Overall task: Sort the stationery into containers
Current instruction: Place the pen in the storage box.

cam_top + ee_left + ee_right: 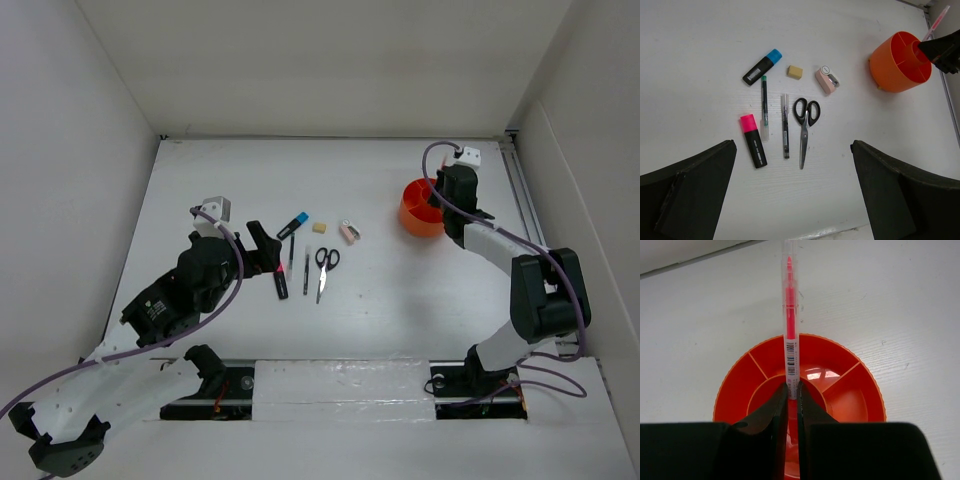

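Pink pencil [790,340] pinched in right gripper [792,390], sticking out past the fingertips over the centre cell of the divided orange tub [735,385]. Ahead of left gripper [792,144], lying flat: highlighter [753,140], two pens [764,107], scissors [805,127]; beyond them marker [762,67], eraser [794,72], beige piece [826,80].

Black-handled scissors [804,135] lie on the white table [700,40]. Left of them lie two thin pens [785,127] and a pink highlighter [753,141]. Beyond the scissors sit a blue-capped marker [762,67], an eraser [794,72] and a pinkish piece [826,79]. Far to their right stands an orange tub [892,65], with the right gripper [922,46] and a pink pencil [936,22] over it.
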Available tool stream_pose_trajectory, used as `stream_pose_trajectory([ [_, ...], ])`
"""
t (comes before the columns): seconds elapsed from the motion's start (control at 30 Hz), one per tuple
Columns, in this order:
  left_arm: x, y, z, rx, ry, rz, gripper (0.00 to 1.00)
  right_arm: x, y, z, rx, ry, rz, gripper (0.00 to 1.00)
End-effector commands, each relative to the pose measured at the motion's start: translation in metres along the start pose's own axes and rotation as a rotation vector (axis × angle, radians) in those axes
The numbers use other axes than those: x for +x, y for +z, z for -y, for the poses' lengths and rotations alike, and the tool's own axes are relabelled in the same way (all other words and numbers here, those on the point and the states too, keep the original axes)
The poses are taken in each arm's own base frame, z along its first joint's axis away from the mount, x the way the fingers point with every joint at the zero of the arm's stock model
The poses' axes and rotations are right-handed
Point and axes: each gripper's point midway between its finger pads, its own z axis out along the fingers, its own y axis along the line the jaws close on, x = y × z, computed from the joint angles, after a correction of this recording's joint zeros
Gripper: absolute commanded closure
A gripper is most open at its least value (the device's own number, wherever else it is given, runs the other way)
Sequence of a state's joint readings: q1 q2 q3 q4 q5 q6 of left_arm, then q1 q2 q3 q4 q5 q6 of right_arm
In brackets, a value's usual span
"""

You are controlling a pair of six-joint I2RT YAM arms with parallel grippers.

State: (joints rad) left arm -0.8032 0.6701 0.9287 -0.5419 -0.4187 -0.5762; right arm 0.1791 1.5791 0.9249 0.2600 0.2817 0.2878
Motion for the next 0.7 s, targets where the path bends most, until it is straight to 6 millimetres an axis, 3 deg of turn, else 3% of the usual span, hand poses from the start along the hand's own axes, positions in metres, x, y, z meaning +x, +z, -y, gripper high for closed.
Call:
stream_pose_trajectory([
  [0.0,-0.0062,-0.0015,0.0027,0.016,0.001,0.026,0.00,-0.0250,-0.0003,-0.0052,0.005,0.015,0.062,0.87],
  [0.17,-0.0062,-0.0015,0.0027,0.016,0.001,0.026,0.00,-0.0255,-0.0002,-0.0036,0.014,0.015,0.065,0.78],
  [0.67,-0.0062,-0.0015,0.0027,0.016,0.001,0.026,0.00,-0.0270,-0.0048,-0.0118,0.012,0.009,0.076,0.74],
])
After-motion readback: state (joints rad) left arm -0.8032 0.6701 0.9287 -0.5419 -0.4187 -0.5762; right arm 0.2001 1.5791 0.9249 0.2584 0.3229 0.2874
